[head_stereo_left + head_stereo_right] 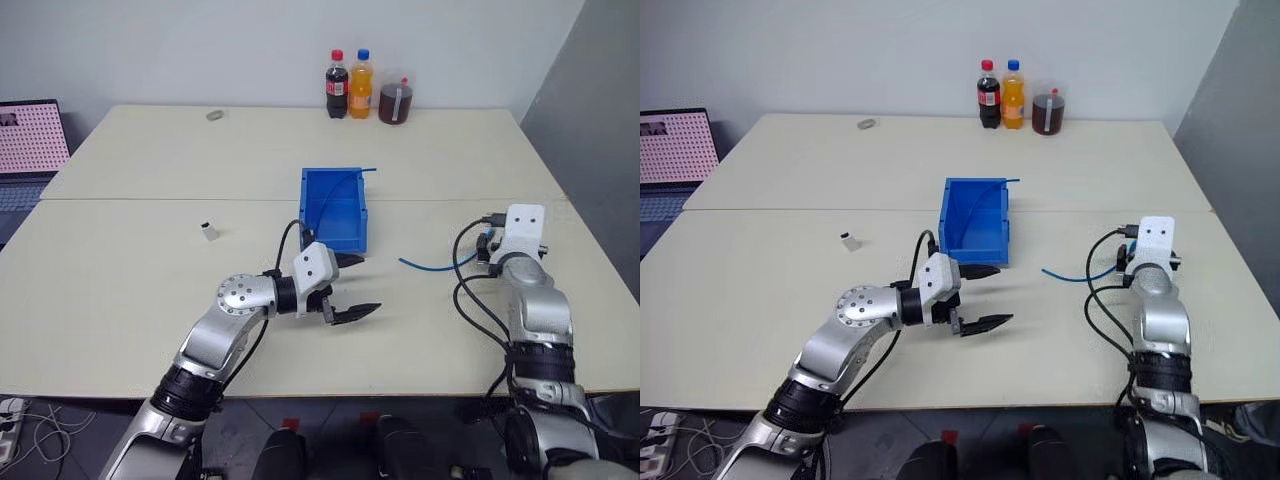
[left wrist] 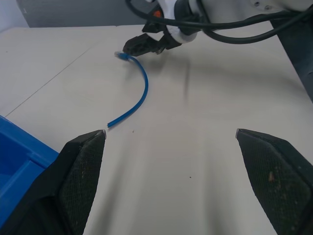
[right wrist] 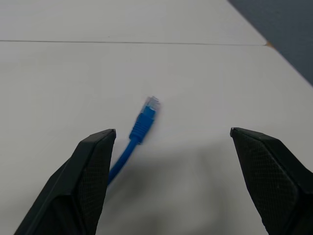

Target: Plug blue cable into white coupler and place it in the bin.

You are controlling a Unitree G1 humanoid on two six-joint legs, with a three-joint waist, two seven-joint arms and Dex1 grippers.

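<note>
On the table point(image 1: 130, 290), from left to right:
Laptop point(image 1: 30, 150): at the far left edge, screen lit.
Coupler point(image 1: 208, 232): small and white, lying alone on the left half of the table, well apart from both grippers and the bin.
Grey round object point(image 1: 214, 115): near the far edge, left of the bottles.
Left gripper point(image 1: 347, 288): just in front of the bin's near wall, pointing toward the right arm, jaws wide apart and empty.
Bin point(image 1: 334, 208): at mid-table, with a second thin blue cord point(image 1: 345, 181) draped over its far right corner.
Bottles point(image 1: 348, 85): a dark one and an orange one upright at the far edge, with a jug point(image 1: 395, 102) of dark liquid beside them.
Cable point(image 1: 432, 265): lying loose in a curve between the bin and the right arm; its plug point(image 3: 145, 116) rests on the table ahead of the right fingers.
Right gripper point(image 3: 171, 147): hovering just over the plug end, jaws wide apart, holding nothing.
</note>
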